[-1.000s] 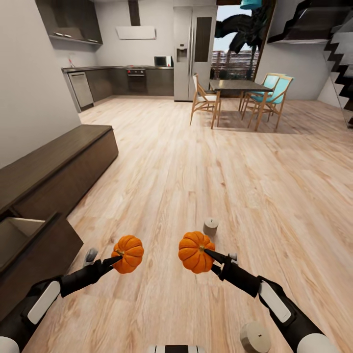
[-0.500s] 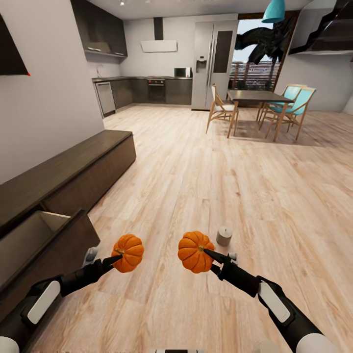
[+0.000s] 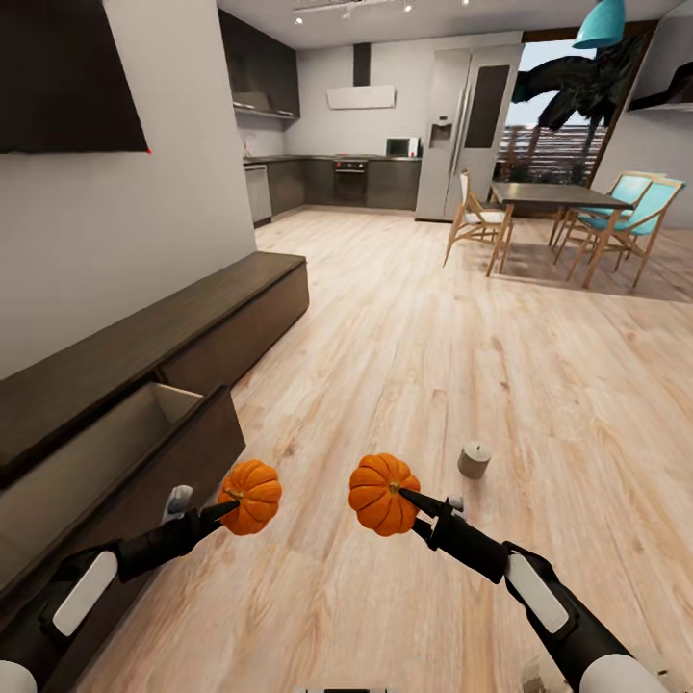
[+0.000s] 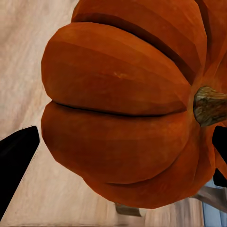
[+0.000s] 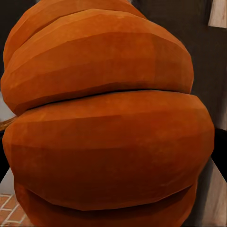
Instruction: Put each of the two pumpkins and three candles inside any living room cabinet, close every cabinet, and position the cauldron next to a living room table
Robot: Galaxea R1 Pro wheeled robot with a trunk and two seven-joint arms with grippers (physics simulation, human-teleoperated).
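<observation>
I hold two orange ribbed pumpkins above the wood floor. My left gripper (image 3: pixel 231 506) is shut on the left pumpkin (image 3: pixel 252 495) (image 4: pixel 123 109). My right gripper (image 3: pixel 410 500) is shut on the right pumpkin (image 3: pixel 382 493) (image 5: pixel 109 127). A black fingertip (image 4: pixel 14 161) shows beside the left pumpkin in the left wrist view. A squat grey-brown candle (image 3: pixel 474 459) stands on the floor just beyond and right of the right pumpkin. The long dark-brown cabinet (image 3: pixel 221 308) runs along the left wall, with one drawer (image 3: pixel 135 428) pulled open to the left of my left gripper, its pale inside showing.
A dark TV (image 3: pixel 67 77) hangs on the wall above the cabinet. Far ahead are a dining table (image 3: pixel 553 197) with wooden and teal chairs, a steel fridge (image 3: pixel 472 135) and the kitchen counters (image 3: pixel 337 183). Open wood floor lies between.
The whole view has swung, so the camera turned left: the cabinet and open drawer sit closer to centre and the TV came into view. Both pumpkins stay gripped as before.
</observation>
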